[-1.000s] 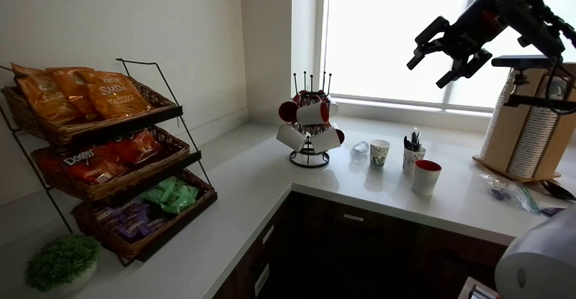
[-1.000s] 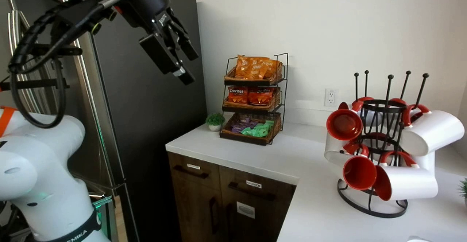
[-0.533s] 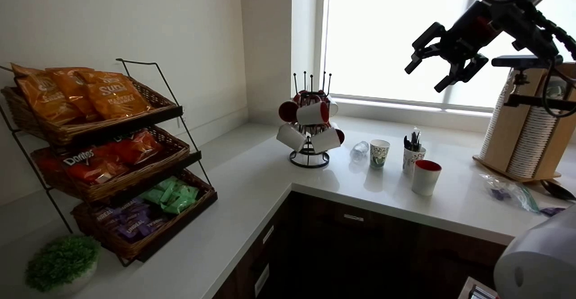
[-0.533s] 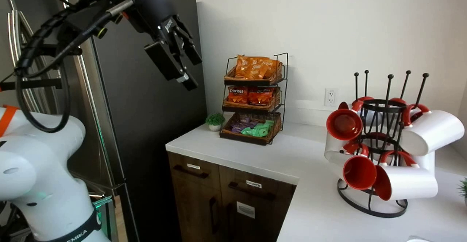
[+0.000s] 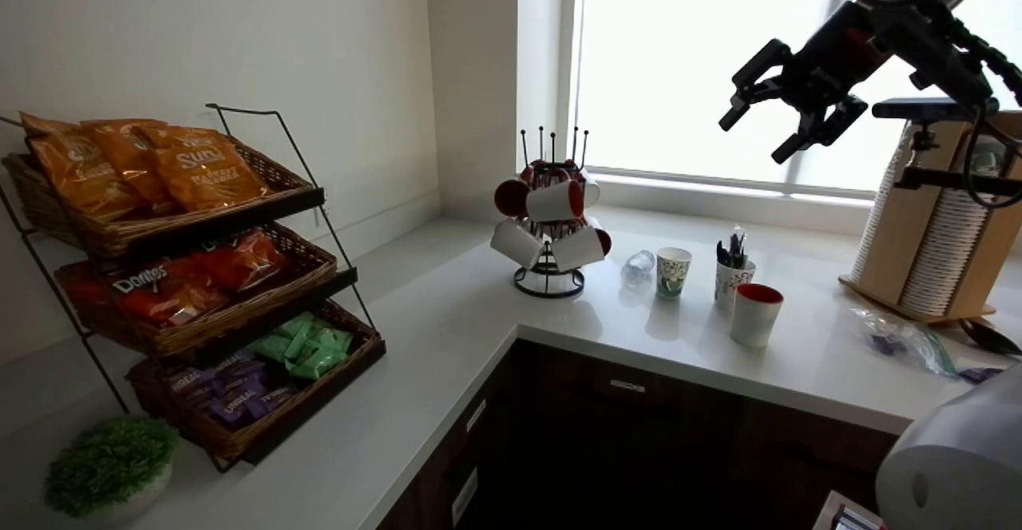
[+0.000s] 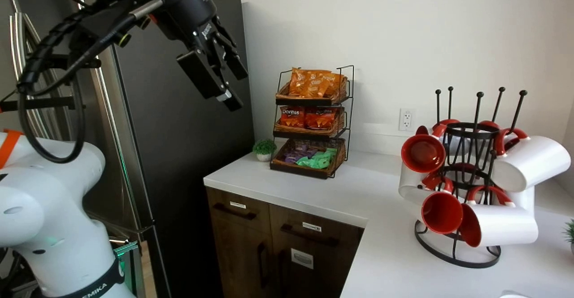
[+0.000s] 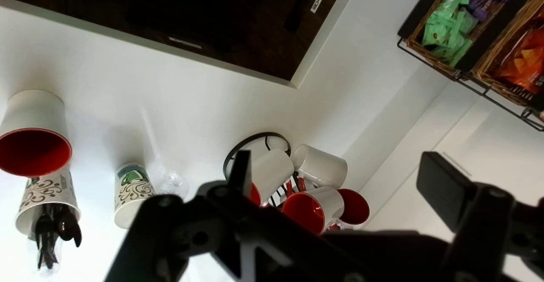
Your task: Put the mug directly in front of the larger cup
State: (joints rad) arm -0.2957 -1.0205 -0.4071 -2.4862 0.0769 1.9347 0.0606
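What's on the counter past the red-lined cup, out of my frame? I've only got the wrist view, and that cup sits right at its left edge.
Observer: In an exterior view, a wooden stand holding white stacks is farther along the counter from the red-lined cup.
Operator: Anything lying near the foot of that stand?
Observer: Yes, a clear plastic bag lies on the counter by its base.
Operator: And how do I look from outside?
Observer: The gripper shows against the bright window in an exterior view, up in the air and clear of the counter.
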